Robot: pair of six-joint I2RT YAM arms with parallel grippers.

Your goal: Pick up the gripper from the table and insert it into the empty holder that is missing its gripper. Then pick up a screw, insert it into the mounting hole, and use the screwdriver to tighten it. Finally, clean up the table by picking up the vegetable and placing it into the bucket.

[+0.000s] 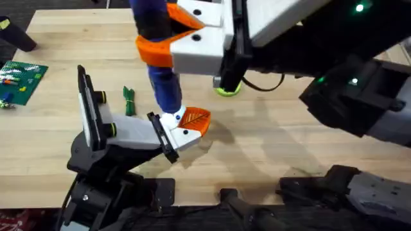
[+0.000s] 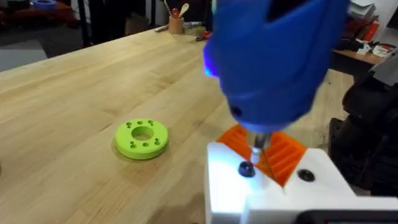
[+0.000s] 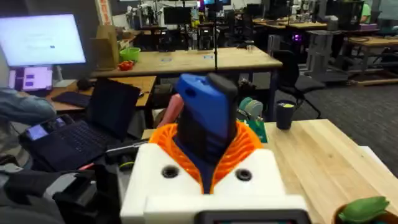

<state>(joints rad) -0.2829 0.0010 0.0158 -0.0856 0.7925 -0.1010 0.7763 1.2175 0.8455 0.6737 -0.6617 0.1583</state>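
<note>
The right hand (image 1: 176, 45) is clenched on the screwdriver (image 1: 164, 77), its long axis nearly upright; its tip stands directly over the screw (image 2: 247, 168) in the gripper (image 1: 194, 120), seated on the holder (image 1: 131, 131) near the desk's front edge; the left hand is closed.

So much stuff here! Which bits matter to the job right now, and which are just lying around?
In use:
- screwdriver, held by right gripper
- gripper, seated in holder

Lying about:
- vegetable, awaiting cleanup
- lime-green disc
- green studded board
</note>
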